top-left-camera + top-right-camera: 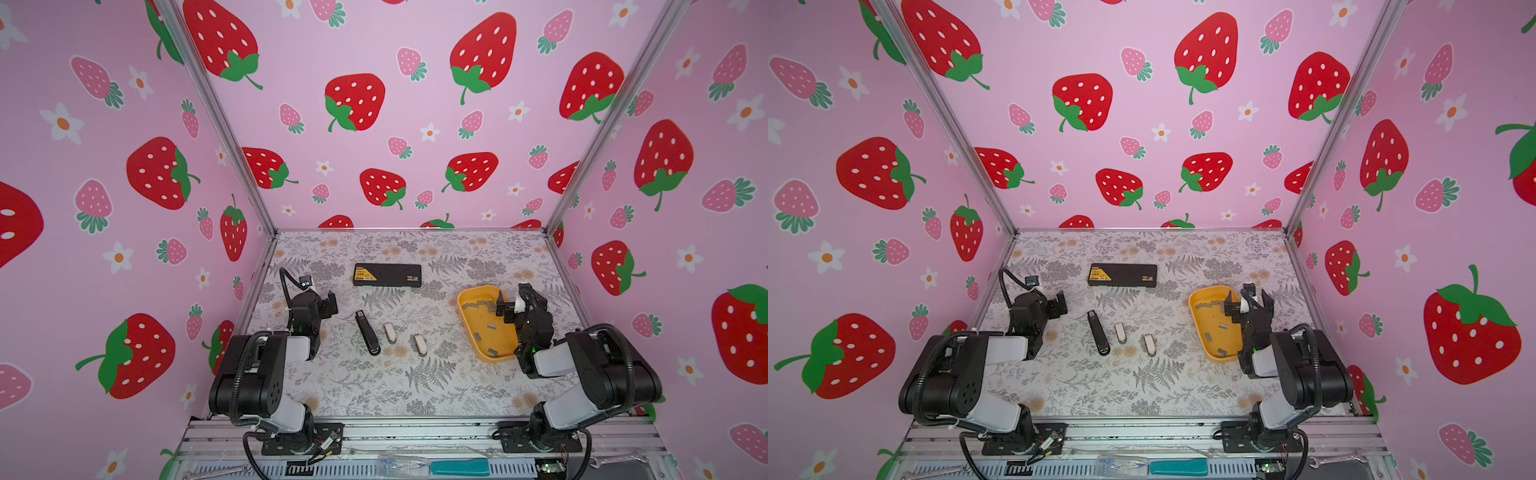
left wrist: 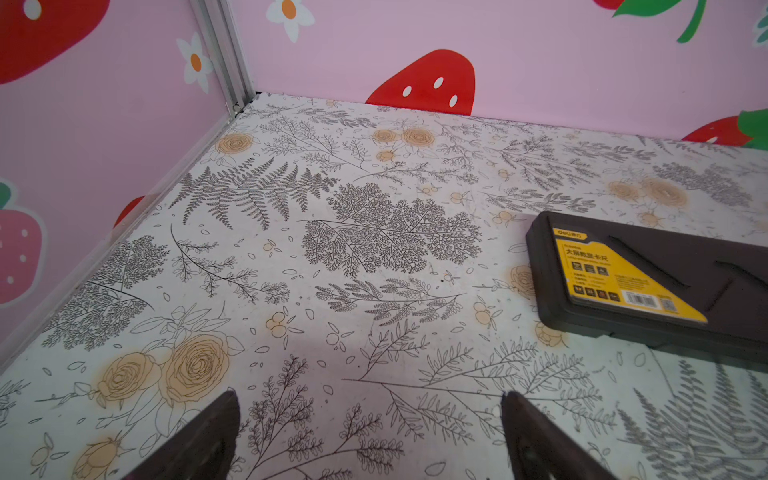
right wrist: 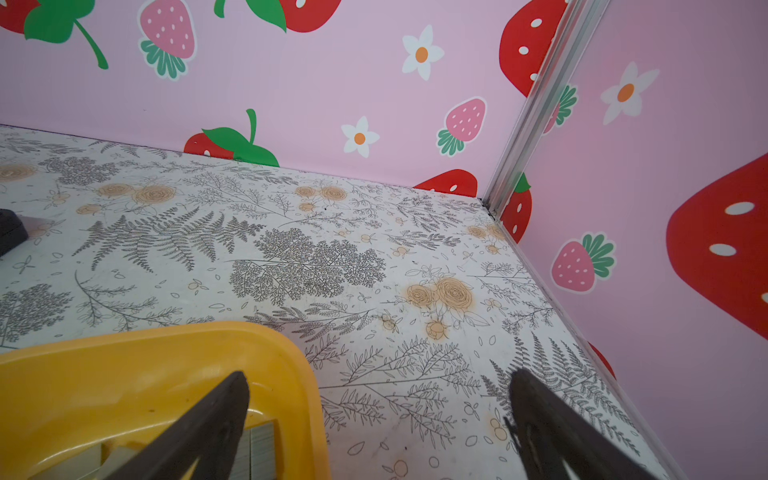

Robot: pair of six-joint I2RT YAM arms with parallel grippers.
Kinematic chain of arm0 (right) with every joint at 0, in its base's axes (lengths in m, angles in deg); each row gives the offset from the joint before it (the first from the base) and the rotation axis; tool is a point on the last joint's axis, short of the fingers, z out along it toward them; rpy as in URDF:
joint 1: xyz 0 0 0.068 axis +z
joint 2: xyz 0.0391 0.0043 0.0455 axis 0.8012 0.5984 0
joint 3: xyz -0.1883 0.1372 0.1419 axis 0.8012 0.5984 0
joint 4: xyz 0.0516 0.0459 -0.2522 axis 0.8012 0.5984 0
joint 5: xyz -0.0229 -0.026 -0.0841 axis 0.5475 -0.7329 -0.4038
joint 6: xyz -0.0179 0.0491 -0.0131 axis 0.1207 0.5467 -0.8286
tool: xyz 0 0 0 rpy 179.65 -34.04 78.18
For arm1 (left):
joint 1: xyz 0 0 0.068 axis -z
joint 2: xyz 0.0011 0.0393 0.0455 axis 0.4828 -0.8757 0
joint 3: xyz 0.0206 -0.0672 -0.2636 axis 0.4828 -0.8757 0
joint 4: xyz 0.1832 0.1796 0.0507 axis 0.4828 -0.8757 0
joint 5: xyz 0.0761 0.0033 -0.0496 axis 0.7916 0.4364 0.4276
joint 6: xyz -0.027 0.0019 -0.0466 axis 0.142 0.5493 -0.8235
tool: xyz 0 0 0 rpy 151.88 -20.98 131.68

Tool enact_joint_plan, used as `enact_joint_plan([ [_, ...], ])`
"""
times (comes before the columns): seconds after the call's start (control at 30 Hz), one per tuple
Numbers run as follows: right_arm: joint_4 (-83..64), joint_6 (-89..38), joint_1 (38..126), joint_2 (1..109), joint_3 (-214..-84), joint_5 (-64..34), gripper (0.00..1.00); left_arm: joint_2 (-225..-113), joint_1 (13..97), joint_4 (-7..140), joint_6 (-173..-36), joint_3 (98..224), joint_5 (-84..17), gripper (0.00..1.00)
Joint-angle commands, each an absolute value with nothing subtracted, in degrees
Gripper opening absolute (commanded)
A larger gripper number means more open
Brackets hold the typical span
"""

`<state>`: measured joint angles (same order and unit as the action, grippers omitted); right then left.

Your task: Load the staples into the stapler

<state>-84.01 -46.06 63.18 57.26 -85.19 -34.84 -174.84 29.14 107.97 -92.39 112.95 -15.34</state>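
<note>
A long black stapler (image 1: 368,335) (image 1: 1099,333) lies mid-table, with two small whitish staplers (image 1: 390,332) (image 1: 420,344) to its right. Short grey strips of staples (image 1: 471,306) (image 3: 257,449) lie scattered in a yellow tray (image 1: 500,338) (image 3: 124,374) on the right. My right gripper (image 1: 508,306) (image 3: 378,374) hangs open over the tray's far right corner, one finger above the tray, the other above the table. My left gripper (image 1: 328,306) (image 2: 369,395) is open and empty over bare table, left of and beyond the black stapler.
A flat black case with a yellow label (image 1: 387,275) (image 2: 648,286) lies at the back centre. Pink strawberry walls close the table on three sides. Hand tools, one with a teal handle (image 1: 457,467), rest on the front rail.
</note>
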Motion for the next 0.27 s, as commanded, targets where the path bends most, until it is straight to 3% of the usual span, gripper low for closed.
enact_joint_plan([
  [0.0,-83.69,-45.69,62.63,57.55,-86.13,-34.19,0.99,-175.25,29.57,107.67,-91.71,114.08,-14.25,0.99],
  [0.23,-79.24,-43.19,59.41,58.1,-88.71,-29.7,0.99,-175.34,29.66,107.62,-91.66,114.19,-14.19,0.99],
])
